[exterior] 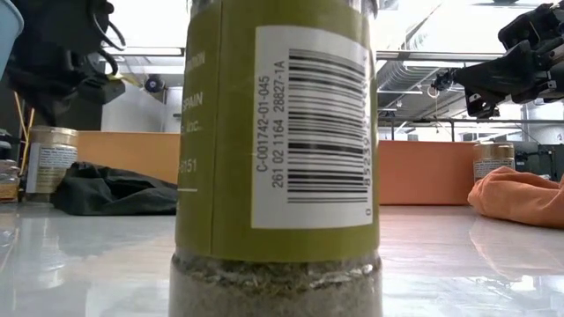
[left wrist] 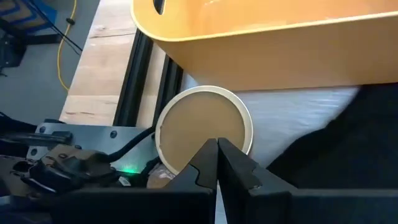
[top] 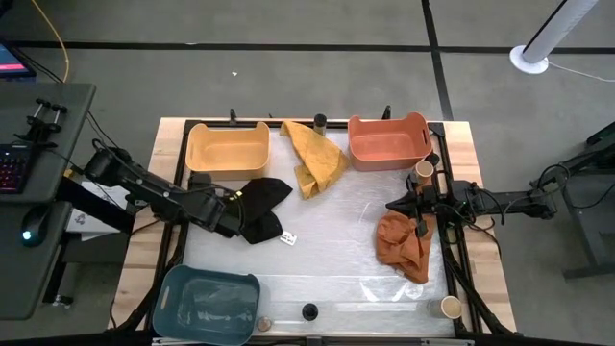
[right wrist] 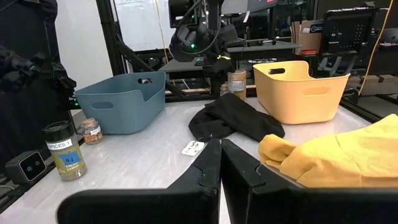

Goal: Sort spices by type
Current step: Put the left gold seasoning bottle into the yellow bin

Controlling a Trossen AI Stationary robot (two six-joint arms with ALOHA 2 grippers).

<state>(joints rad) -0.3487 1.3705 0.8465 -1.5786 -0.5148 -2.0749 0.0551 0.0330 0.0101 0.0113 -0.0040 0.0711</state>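
Observation:
Small spice jars stand scattered on the table. One with a tan lid [left wrist: 202,127] stands between the yellow bin [top: 228,149] and the black cloth [top: 261,207]. My left gripper [left wrist: 217,144] is shut, its tips just over that lid's rim. Other jars stand by the orange bin [top: 423,171], at the far edge [top: 319,122], at the near right corner [top: 450,308] and at the near edge [top: 309,311]. My right gripper [top: 394,205] waits shut and level above the orange cloth [top: 404,245], touching nothing. My left gripper points its shut fingertips [left wrist: 227,152] slanting down at the near rim of the jar's tan lid [left wrist: 186,134]. I cannot tell whether they touch it. The jar stands upright on the table beside the yellow bin.
A blue bin [top: 207,303] sits at the near left with a small jar [top: 264,325] beside it. The orange bin [top: 387,141] is at the far right. A yellow cloth [top: 315,154] lies between the two far bins. A small white tag [top: 286,237] lies mid-table.

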